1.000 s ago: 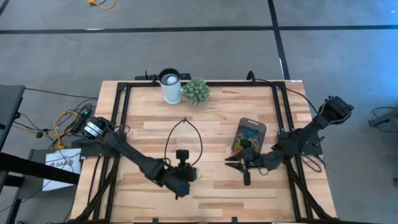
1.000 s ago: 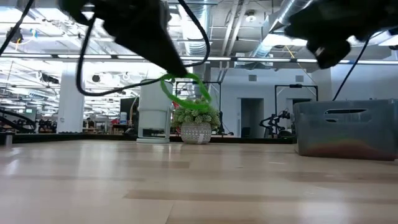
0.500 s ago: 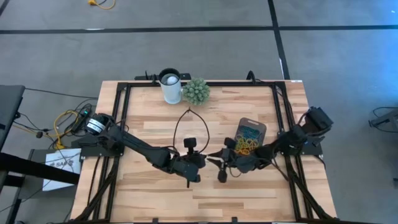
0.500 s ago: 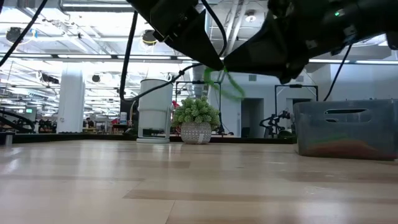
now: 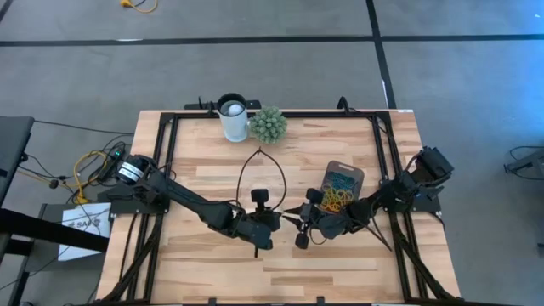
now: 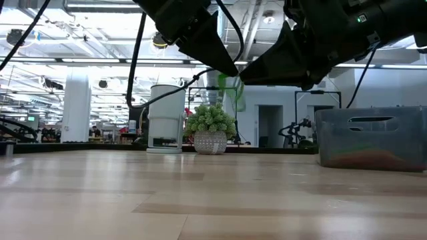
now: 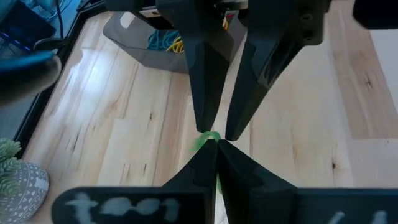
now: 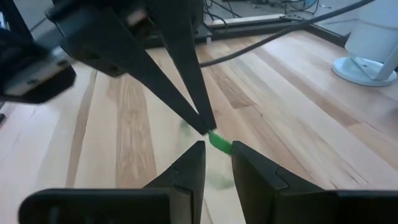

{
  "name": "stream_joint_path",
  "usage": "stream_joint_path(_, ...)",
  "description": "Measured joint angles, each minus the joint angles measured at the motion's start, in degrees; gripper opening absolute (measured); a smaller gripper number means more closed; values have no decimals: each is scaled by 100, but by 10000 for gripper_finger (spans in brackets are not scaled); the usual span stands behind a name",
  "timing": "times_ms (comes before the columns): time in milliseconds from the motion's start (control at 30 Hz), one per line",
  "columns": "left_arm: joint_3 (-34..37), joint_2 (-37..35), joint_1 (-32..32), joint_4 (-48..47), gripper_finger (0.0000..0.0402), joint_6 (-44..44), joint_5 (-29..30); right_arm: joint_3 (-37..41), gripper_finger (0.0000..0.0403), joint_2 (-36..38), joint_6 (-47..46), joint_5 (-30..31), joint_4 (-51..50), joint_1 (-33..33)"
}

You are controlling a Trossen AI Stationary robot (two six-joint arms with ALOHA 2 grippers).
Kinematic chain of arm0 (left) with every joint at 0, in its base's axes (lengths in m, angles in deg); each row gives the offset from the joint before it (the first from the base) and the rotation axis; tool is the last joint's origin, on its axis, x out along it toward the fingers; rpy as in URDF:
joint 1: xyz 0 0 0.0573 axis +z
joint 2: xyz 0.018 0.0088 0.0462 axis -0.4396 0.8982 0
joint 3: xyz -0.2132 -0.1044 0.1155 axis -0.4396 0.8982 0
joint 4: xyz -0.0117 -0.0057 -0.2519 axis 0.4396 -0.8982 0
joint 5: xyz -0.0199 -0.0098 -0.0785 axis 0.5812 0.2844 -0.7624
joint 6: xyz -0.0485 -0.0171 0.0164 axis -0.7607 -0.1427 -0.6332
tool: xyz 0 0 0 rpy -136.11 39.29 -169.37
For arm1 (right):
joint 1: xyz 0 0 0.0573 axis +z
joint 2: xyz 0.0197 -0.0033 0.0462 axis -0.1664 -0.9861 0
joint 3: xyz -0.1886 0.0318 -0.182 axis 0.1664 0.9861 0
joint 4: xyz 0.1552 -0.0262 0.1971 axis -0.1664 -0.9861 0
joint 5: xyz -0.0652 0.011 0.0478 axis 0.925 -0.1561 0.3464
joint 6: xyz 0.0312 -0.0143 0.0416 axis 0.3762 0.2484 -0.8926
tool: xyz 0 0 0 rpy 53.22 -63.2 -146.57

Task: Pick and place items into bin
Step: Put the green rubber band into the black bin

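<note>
Since half a second earlier both arms had barely shifted, but the green rubber band (image 6: 230, 90) had swung from a slanted streak to hang nearly straight down. One second earlier the grippers had been well apart above the table (image 5: 212, 272); now they met tip to tip near its middle.

Nearest the jaws, the left gripper (image 7: 216, 144) was pinched closed on the green rubber band, whose end poked out just beyond its tips. Directly facing it, the right gripper (image 8: 217, 146) had its jaws parted by a narrow gap, with the band's end lying between its fingertips (image 8: 198, 149); whether they touched the band could not be told. In the low view the band dangled below the point where the two sets of tips met, clear of the table.

A little farther, just behind the right gripper, stood the bin (image 5: 342, 183), translucent grey, with a heap of rubber bands (image 5: 338, 200) in yellow, red and blue-green inside it. A black cable (image 5: 255, 166) looped across the wood behind the left gripper.

Farthest from the jaws, at the table's back edge, a white cup (image 5: 232, 117) stood just beside a green spiky plant ball (image 5: 269, 124).
</note>
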Motion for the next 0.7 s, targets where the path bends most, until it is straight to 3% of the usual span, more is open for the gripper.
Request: stream_joint_path(700,-2,0,0,-109,0,-16,-460,0,72,0,165,5,-236,122)
